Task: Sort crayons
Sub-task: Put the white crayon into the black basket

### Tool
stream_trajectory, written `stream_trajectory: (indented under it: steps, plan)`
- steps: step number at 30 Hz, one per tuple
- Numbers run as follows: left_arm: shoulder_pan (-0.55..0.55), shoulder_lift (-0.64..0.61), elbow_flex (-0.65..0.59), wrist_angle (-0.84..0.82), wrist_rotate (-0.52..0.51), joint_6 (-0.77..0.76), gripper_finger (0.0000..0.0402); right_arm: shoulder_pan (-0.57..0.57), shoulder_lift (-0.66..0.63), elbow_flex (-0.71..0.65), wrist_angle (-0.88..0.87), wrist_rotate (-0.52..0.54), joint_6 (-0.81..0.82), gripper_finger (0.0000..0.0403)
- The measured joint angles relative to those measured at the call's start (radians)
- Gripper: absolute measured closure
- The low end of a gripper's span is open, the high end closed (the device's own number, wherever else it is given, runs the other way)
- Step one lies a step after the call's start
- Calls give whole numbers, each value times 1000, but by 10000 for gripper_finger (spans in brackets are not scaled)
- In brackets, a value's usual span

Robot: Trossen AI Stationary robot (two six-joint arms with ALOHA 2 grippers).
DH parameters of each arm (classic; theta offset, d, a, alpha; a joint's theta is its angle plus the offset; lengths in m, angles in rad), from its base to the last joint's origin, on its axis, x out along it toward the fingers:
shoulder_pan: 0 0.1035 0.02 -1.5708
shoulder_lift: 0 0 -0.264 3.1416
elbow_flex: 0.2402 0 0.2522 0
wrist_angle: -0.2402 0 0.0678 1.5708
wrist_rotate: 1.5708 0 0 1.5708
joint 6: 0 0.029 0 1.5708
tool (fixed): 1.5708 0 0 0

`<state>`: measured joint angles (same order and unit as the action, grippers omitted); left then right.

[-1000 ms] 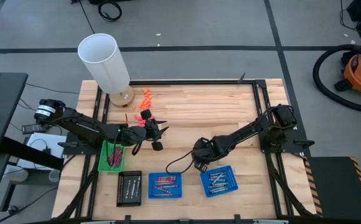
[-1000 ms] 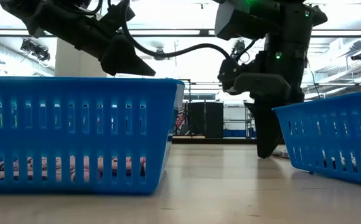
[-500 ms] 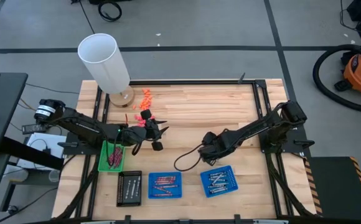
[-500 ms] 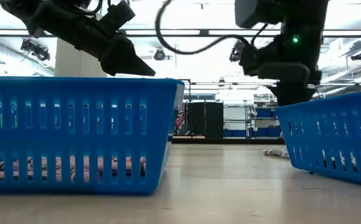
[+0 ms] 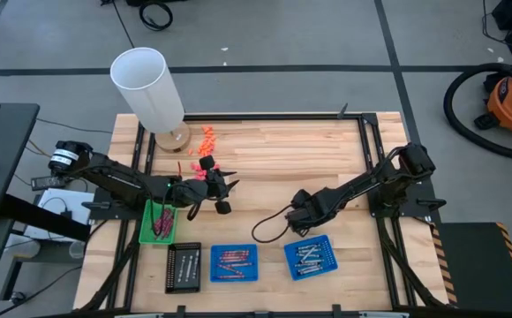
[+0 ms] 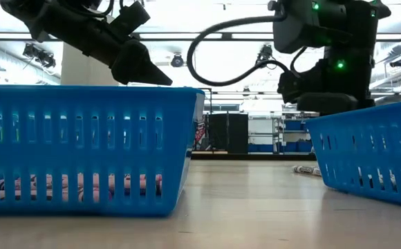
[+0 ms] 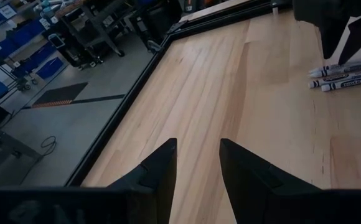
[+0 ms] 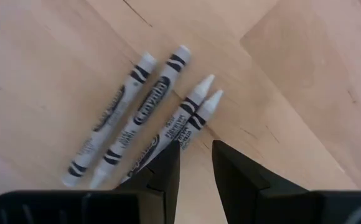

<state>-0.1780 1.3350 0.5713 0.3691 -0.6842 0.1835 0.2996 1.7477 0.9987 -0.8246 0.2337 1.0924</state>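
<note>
Several silvery grey crayons (image 8: 159, 118) lie side by side flat on the wooden table, directly under my right gripper (image 8: 195, 147). That gripper points down, open, with nothing between its fingers. It hovers at centre-right (image 5: 298, 212), just beyond the blue tray of grey crayons (image 5: 310, 255). The same loose crayons (image 7: 345, 71) show in the left wrist view. My left gripper (image 7: 197, 144) hangs open and empty above the table's left-centre (image 5: 223, 190). Maroon crayons lie in the green tray (image 5: 157, 222) and reddish ones in the other blue tray (image 5: 234, 263).
A tall white cylinder (image 5: 147, 87) stands at the far left, with a heap of small orange pieces (image 5: 207, 137) beside it. Some small pink pieces (image 5: 196, 173) lie near my left gripper. A black tray (image 5: 183, 266) sits at the near edge. A black frame (image 5: 366, 141) borders the table.
My right gripper has moved toward the table's right edge, rolling its wrist and tipping to point more steeply down. It now hangs over the loose grey crayons, its cable loop trailing behind. Its finger gap has not changed. The left arm has kept still.
</note>
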Motion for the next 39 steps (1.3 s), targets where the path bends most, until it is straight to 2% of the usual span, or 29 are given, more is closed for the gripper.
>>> stream_trajectory:
  steps: [18, 28, 39]
  plan:
    - [0, 0, 0, 0, 0, -8, 269, 0, 0, -1, 21, -18, 5, 298]
    - [0, 0, 0, 0, 0, -9, 269, -3, -1, 33, -107, 14, 49, 298]
    - [1, 0, 0, -1, 0, -9, 269, 7, -1, 33, -48, 16, 93, 298]
